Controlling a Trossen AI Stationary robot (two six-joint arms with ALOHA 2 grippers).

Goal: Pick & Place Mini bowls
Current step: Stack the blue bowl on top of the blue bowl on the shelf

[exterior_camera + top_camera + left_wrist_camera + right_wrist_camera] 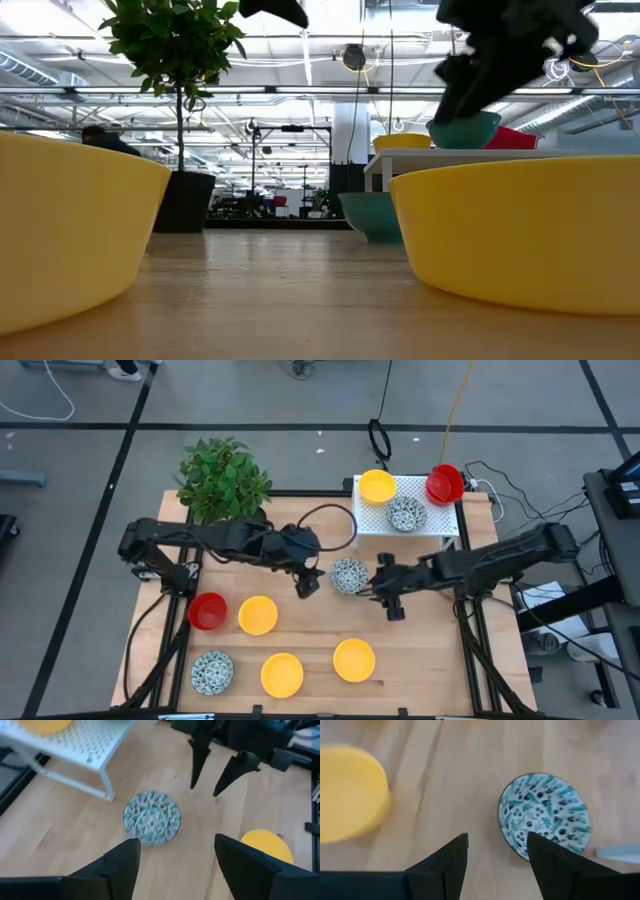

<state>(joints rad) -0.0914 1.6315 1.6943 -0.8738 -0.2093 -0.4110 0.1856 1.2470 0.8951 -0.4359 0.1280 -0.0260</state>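
Observation:
A speckled mini bowl [348, 575] stands upright on the table between my two grippers; it also shows in the left wrist view [152, 817] and the right wrist view [545, 817]. My left gripper [308, 582] hovers open just left of it. My right gripper [385, 588] hovers open just right of it, raised above the table in the low view [500, 50]. On the white rack [435, 518] sit a yellow bowl [377, 486], a speckled bowl [406, 513] and a red bowl [444, 483]. Red [207, 610], yellow [258, 615] and speckled [212, 672] bowls and two more yellow ones stand nearer.
The potted plant [222, 478] stands at the far left corner of the table. Two yellow bowls [282, 674] [354, 660] stand near the near edge. The rack's leg [107, 787] is close to the middle bowl. Bare wood lies between the middle bowl and the near bowls.

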